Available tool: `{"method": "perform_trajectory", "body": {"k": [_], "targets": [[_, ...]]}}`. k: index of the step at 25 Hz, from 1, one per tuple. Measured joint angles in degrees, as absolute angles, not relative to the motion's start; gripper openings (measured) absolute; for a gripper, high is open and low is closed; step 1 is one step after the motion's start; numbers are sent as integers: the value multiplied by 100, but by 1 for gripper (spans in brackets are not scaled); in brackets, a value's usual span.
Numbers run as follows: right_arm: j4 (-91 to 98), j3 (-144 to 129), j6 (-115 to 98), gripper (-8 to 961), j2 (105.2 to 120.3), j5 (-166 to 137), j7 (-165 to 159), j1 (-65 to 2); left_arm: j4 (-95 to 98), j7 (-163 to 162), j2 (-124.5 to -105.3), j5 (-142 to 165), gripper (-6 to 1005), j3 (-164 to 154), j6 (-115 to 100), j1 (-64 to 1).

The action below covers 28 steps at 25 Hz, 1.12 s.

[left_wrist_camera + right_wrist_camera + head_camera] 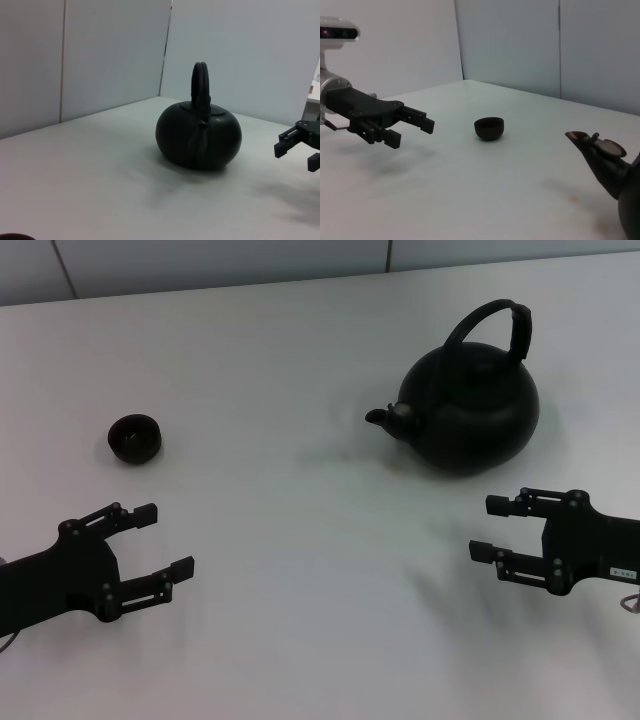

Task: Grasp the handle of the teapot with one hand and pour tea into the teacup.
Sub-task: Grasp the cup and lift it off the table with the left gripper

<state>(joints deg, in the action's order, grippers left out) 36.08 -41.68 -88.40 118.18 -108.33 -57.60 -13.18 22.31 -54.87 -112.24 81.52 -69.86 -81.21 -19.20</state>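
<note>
Teapot: the round black teapot (470,415) stands upright on the white tabletop (300,540), toward the far right in the head view, its short spout (380,417) pointing to the robot's left, toward the teacup's side.
Handle: the arched black handle (495,320) stands up over the lid; nothing touches it. From the left wrist view it shows edge-on as a narrow tall loop (201,85) above the pot (199,136).
Teacup: the small black teacup (134,438) sits upright on the left part of the tabletop, well apart from the teapot. In the right wrist view it (489,128) stands alone between the left claw and the teapot's spout (580,137).
Left claw: the left claw (165,540) hovers near the front left edge, on the near side of the teacup, fingers spread and grasping nothing; the right wrist view also shows it (412,127) released, apart from the cup.
Right claw: the right claw (490,528) hangs at the front right, just in front of the teapot and not touching it, fingers parted, empty; it appears at the edge of the left wrist view (295,152).
</note>
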Motion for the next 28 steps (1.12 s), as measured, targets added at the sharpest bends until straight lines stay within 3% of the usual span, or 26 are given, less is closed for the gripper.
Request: {"method": "perform_trajectory", "body": {"k": [28], "targets": [[3603, -4175, -8809, 621, 11873, -10826, -5760, -1362, 2233, -5428, -11297, 8119, 813, -6893, -8168, -1926]]}}
